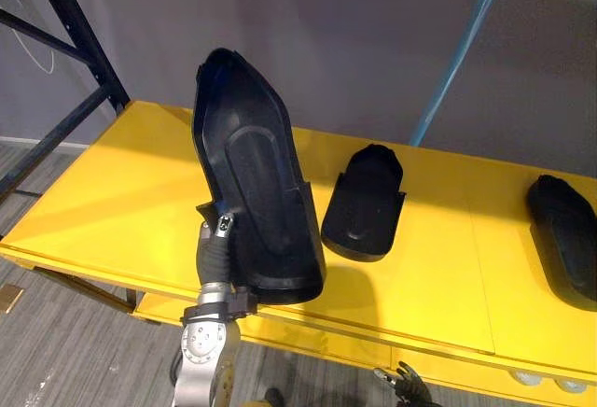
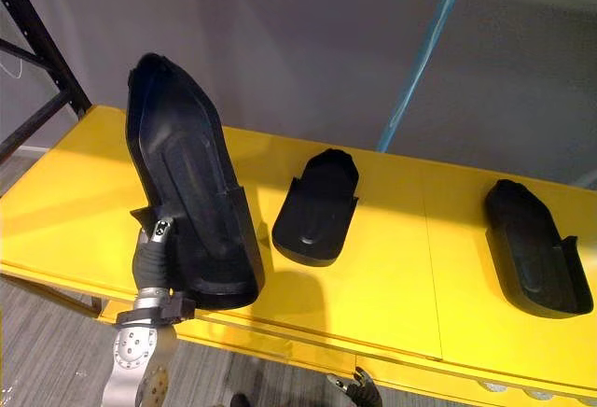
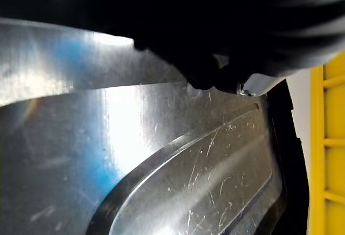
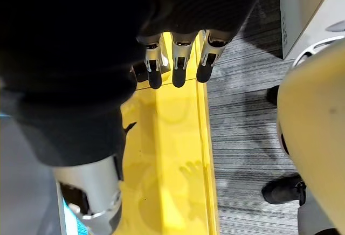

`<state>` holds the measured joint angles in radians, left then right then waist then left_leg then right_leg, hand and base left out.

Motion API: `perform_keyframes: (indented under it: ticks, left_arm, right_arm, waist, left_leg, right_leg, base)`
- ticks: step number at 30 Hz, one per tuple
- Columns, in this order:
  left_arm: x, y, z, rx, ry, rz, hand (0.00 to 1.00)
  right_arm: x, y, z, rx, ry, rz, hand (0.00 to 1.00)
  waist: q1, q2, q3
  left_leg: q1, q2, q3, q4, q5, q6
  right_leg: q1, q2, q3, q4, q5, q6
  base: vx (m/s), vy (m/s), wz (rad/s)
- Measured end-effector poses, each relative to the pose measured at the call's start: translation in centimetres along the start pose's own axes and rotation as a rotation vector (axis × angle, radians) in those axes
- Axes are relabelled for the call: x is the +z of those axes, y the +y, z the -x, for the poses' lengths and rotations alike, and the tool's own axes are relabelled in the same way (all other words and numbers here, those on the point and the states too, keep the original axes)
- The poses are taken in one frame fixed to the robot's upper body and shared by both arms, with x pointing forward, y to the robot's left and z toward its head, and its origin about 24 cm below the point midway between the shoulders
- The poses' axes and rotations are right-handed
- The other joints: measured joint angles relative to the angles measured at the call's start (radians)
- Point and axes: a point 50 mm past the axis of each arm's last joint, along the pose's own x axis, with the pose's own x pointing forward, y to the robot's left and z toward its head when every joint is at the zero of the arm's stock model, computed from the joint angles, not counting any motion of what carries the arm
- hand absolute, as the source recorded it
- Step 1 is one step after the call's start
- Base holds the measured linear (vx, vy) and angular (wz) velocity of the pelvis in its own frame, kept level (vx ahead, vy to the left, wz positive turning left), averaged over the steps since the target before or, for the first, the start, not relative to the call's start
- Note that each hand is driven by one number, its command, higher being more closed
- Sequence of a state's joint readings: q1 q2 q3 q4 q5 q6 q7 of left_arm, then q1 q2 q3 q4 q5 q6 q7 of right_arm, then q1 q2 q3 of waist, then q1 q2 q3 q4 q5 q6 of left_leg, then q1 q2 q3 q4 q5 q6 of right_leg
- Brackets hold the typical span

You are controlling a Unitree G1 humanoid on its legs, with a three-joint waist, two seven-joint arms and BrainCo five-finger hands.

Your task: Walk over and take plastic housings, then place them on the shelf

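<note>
A large black housing (image 1: 256, 192) stands nearly upright over the front edge of the yellow shelf (image 1: 121, 192), pinched at its lower rim by the robot's left hand (image 1: 216, 244), thumb on the hollow inner face. A second housing (image 1: 366, 203) lies flat just beside it and a third housing (image 1: 564, 239) well apart. The right hand (image 4: 178, 57) hangs below the shelf edge, fingers loosely straight.

No legible text, labels, brand marks, numbers or signs in any view: the black plastic housings (image 1: 256, 192) are plain, and the yellow shelf (image 1: 121, 202) and grey wall (image 1: 354, 34) carry no print
</note>
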<state>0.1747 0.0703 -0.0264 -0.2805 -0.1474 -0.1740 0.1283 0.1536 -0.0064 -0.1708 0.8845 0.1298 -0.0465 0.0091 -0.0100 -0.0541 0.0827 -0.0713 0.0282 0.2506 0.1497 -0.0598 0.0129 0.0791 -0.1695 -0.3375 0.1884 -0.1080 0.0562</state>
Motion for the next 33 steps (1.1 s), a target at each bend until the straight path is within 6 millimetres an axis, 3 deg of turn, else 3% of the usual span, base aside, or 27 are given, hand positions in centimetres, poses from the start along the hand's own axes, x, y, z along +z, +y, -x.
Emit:
perform_keyframes:
  ticks: [5, 9, 15, 21, 33]
  left_arm:
    - [0.2, 3.7, -0.6, 0.077, 0.000, -0.221, 1.00]
    - [0.0, 5.6, -1.8, 0.101, 0.022, -0.338, 1.00]
    - [1.1, 6.4, -5.4, 0.099, -0.023, -0.457, 1.00]
    - [2.7, 8.6, -7.7, 0.189, -0.056, -0.541, 1.00]
    - [0.8, 13.6, -7.7, 0.357, 0.139, -0.630, 1.00]
  right_arm:
    - [0.2, -0.1, -0.1, 0.009, -0.003, -0.018, 0.00]
    - [0.2, -0.3, -0.1, 0.019, 0.001, -0.002, 0.00]
    - [0.5, -2.3, 0.0, -0.005, 0.000, 0.065, 0.00]
    - [0.3, -3.0, 0.2, -0.017, 0.010, 0.116, 0.00]
    - [0.0, -2.9, 0.2, -0.015, 0.024, 0.118, 0.00]
  waist:
    - [-0.003, 0.006, -0.003]
    - [-0.019, 0.034, -0.006]
    - [-0.044, 0.075, -0.006]
    - [-0.059, 0.081, -0.012]
    - [-0.050, 0.067, -0.018]
  left_leg:
    - [0.052, 0.002, 0.005, -0.124, 0.077, -0.016]
    - [0.083, 0.009, 0.011, -0.238, 0.159, -0.026]
    - [0.064, 0.019, 0.017, -0.243, 0.176, -0.027]
    - [0.033, 0.029, 0.030, -0.243, 0.174, -0.025]
    - [0.047, -0.005, 0.079, -0.239, 0.164, -0.013]
  right_leg:
    - [-0.003, 0.020, 0.015, -0.014, 0.011, -0.008]
    - [-0.004, 0.047, 0.026, -0.062, 0.011, -0.008]
    - [-0.015, 0.063, 0.026, -0.108, -0.002, -0.004]
    - [-0.021, 0.082, 0.030, -0.160, -0.003, 0.000]
    - [-0.021, 0.058, 0.111, -0.165, 0.041, 0.004]
  base:
    - [-0.02, -0.016, -0.02]
    - [-0.10, -0.089, -0.09]
    - [-0.22, -0.064, -0.08]
    - [-0.10, 0.000, 0.01]
    - [0.09, 0.021, -0.10]
